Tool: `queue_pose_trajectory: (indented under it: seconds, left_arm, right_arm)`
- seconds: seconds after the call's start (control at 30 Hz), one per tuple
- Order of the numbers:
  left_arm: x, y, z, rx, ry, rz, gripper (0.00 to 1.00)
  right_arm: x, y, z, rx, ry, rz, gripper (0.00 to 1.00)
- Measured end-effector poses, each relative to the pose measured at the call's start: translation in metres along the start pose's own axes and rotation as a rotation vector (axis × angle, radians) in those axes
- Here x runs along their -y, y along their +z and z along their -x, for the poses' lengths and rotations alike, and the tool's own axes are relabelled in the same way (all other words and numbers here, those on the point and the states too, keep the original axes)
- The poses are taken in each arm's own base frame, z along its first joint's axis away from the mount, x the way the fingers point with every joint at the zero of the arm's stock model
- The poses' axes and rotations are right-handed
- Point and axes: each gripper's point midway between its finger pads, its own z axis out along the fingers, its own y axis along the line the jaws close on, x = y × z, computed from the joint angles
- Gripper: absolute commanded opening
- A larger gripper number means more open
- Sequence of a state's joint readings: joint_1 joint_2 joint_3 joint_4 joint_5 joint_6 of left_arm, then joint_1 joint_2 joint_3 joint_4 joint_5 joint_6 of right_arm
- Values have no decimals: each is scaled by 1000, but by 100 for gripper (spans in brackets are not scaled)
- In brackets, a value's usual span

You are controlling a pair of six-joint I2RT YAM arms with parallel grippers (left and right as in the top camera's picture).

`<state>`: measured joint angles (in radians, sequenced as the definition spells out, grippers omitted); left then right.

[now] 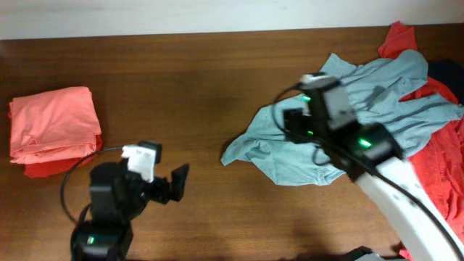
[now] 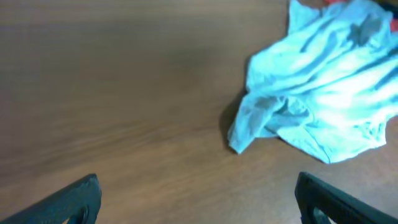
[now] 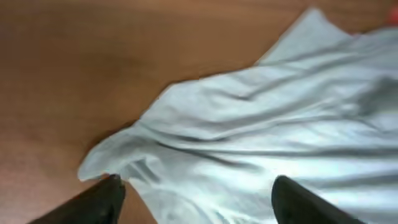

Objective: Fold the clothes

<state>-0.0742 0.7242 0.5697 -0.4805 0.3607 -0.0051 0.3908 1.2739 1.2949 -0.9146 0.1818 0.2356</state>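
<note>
Now the right jaws stand wide open, high over the pale grey-blue T-shirt (image 3: 249,124). Its crumpled cloth fills the space between the two dark fingers (image 3: 102,200) and spreads beyond them. They do not touch it. The left jaws are wide too, over bare worktop (image 2: 124,93), with the T-shirt well apart from them. A red garment (image 1: 442,167) lies partly under the T-shirt, and a folded salmon-pink garment (image 1: 54,123) sits at the worktop's other end.
</note>
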Motion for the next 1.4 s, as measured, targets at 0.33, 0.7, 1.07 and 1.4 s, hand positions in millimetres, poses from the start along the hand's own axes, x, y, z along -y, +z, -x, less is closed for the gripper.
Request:
queue_pose_trajectory:
  seconds: [0.33, 0.7, 1.07, 1.4]
  left_arm:
    - [52, 104, -43, -249, 93, -206, 99]
    - [77, 198, -60, -441, 119, -259, 95]
    - [95, 215, -85, -490, 144, -291, 0]
    - [-45, 203, 83, -159, 23, 87, 73]
  right_arm:
    - [58, -59, -27, 3, 103, -100, 88]
    - [62, -61, -38, -39, 102, -114, 88]
    - [62, -61, -40, -48, 100, -116, 78]
    - [62, -61, -43, -59, 99, -118, 78]
